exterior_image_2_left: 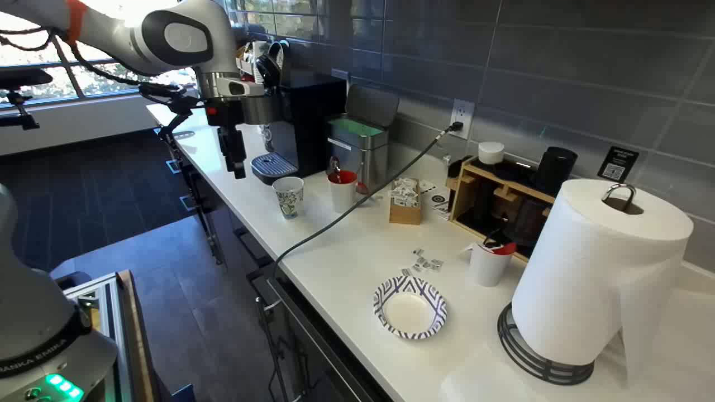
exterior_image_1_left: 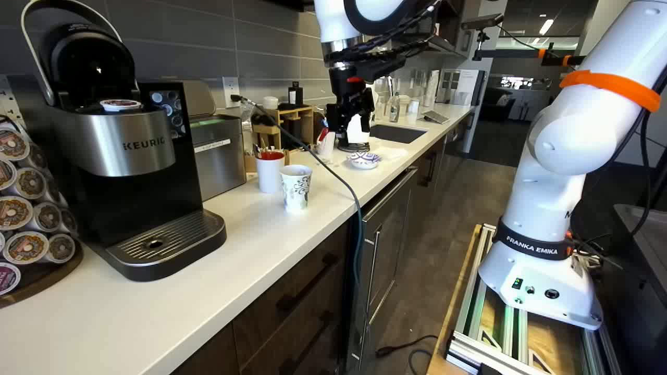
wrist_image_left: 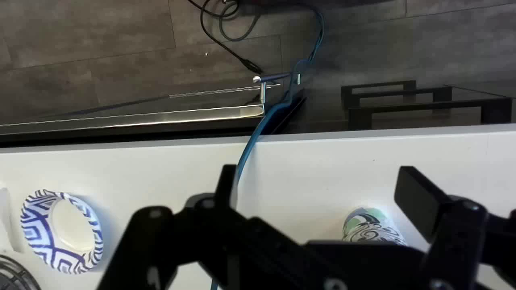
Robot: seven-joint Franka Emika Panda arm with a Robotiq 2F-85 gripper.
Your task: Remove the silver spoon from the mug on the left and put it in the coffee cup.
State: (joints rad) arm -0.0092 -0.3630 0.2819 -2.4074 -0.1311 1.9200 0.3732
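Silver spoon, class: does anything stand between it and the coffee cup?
Only the mug, whose rim the silver spoon must clear. Nothing visible stands between mug and coffee cup; the cable runs outside that gap.

a patterned bowl stands near the paper roll, and a cable passes over the white counter.

Coffee maker: near, in an exterior view.
Towel roll: near, in an exterior view.
Counter: both exterior views, facing oppositely; wrist, we look down.
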